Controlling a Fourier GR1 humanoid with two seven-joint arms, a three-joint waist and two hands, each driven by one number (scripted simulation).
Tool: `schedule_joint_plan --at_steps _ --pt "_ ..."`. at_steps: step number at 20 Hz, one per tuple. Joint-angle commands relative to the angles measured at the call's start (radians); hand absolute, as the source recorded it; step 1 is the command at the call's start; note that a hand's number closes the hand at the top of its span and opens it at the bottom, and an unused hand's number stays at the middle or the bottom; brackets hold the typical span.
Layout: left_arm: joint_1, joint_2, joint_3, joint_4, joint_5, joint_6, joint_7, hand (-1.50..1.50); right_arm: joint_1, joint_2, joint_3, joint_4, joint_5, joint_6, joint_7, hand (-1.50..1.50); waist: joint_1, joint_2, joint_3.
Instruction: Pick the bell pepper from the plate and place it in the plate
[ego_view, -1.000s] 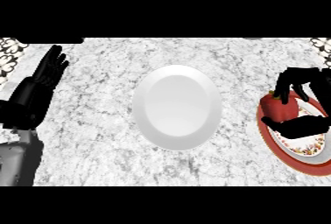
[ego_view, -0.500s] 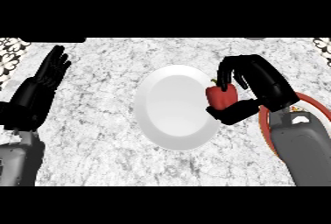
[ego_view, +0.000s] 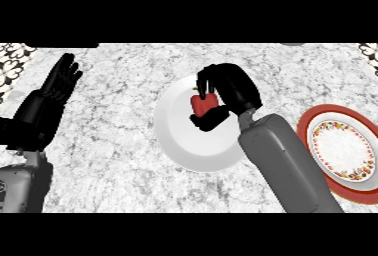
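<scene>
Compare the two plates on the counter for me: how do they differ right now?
The white plate is plain and sits mid-counter; the red-rimmed plate has a patterned inner band and sits at the right. The right hand holds the red bell pepper over the white plate, while nothing lies on the red-rimmed plate. The forearm crosses the white plate's right edge; the red-rimmed plate is cut off by the view's edge. Both lie flat.

1. The bell pepper (ego_view: 204, 104) is red and glossy with a little stem nub on top, sitting roughly upright, over the upper middle of the white plate. Whether it touches the plate is hard to say.
2. White plate (ego_view: 193, 145): plain and oval-looking, lying flat in the middle of the counter.
3. Red-rimmed plate (ego_view: 313, 121), with a white centre and patterned ring, lies flat off at the right.
</scene>
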Motion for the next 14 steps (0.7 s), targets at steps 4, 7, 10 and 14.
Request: schedule_joint_plan --at_steps 4,7,10,14 --pt "-0.026 0.000 -0.003 0.023 -0.002 -0.013 -0.004 0.00 -0.078 0.069 -0.007 0.388 -0.007 -0.199 -0.120 1.50 0.014 0.007 0.001" --pt "-0.020 -0.004 -0.012 -0.005 -0.015 -0.006 0.008 0.00 -0.185 0.069 0.009 0.520 -0.093 -0.243 -0.088 -1.50 0.023 0.006 0.001" --pt "-0.015 -0.016 -0.008 0.033 -0.013 -0.010 -0.036 0.00 -0.196 0.070 0.060 0.574 -0.236 -0.241 -0.140 -1.50 0.028 0.008 0.001" --pt "-0.083 -0.031 -0.029 0.059 -0.018 -0.002 0.002 0.00 -0.211 0.070 0.122 0.566 -0.412 -0.334 -0.203 -1.50 0.043 0.013 0.001"
